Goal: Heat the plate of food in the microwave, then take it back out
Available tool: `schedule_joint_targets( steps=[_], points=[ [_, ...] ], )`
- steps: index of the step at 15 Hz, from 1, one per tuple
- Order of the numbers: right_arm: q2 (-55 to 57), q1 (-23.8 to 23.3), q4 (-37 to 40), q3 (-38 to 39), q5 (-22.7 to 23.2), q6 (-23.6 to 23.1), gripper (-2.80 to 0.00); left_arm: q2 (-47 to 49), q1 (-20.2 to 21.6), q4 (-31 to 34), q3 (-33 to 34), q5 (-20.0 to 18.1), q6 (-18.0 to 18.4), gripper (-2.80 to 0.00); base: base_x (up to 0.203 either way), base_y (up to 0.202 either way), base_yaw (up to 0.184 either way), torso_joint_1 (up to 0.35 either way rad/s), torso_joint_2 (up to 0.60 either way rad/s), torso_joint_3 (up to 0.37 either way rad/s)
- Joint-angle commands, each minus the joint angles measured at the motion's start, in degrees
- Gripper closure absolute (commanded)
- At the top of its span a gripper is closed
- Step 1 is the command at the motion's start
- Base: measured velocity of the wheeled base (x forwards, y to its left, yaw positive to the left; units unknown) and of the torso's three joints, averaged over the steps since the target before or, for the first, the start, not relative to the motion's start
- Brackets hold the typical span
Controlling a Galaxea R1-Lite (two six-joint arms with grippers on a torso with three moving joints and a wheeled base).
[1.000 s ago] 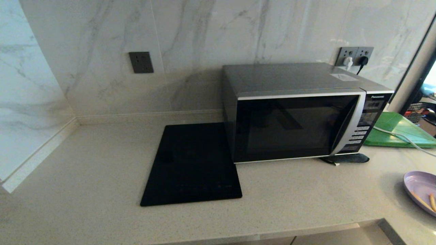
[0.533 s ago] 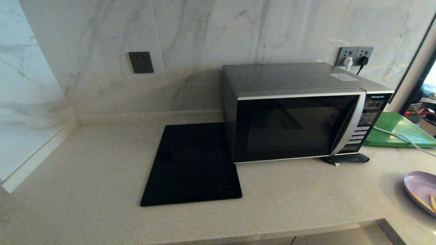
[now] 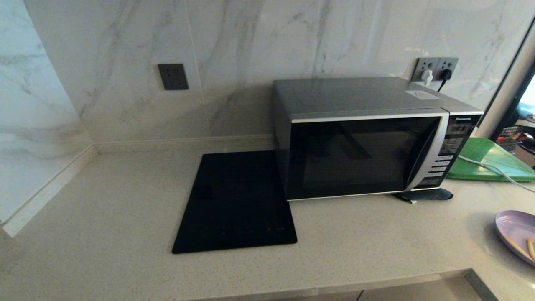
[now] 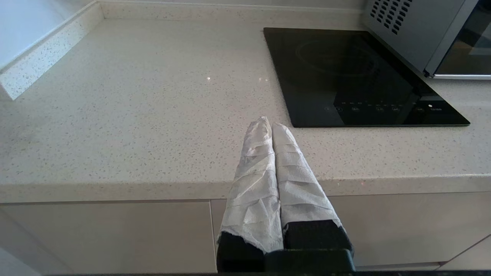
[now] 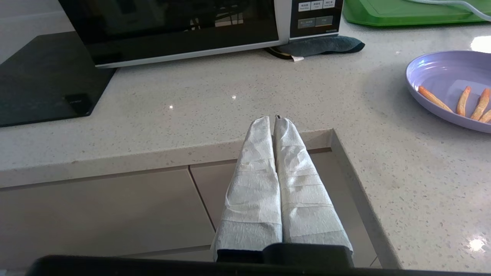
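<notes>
The silver-grey microwave [image 3: 368, 138] stands on the counter with its dark glass door closed; its lower front also shows in the right wrist view [image 5: 184, 30]. The pale lavender plate of food [image 3: 518, 238] lies at the counter's right edge, with orange-brown sticks on it [image 5: 452, 90]. My right gripper [image 5: 271, 119] is shut and empty, held in front of the counter edge, left of the plate. My left gripper [image 4: 267, 124] is shut and empty too, hovering at the counter's front edge near the cooktop. Neither arm shows in the head view.
A flat black cooktop [image 3: 236, 200] lies left of the microwave. A green board [image 3: 489, 161] with a white cable across it lies to the right. A dark cloth [image 5: 322, 45] sits under the microwave's right front corner. The counter steps forward on the right [image 5: 345, 153].
</notes>
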Motion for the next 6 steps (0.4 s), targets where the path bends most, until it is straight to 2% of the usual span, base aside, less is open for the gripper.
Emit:
schedule_joint_targets(
  steps=[1, 6],
  points=[
    [0.07, 0.02, -0.01, 0.09, -0.03, 0.06, 0.0, -0.01, 0.01, 0.05, 0.0, 0.01, -0.05, 0.0, 0.0, 0.0, 0.0, 0.0, 0.0, 0.0],
    [0.07, 0.02, -0.01, 0.09, -0.1, 0.06, 0.0, -0.01, 0.01, 0.05, 0.0, 0.1, -0.05, 0.0, 0.0, 0.0, 0.0, 0.0, 0.0, 0.0]
  ],
)
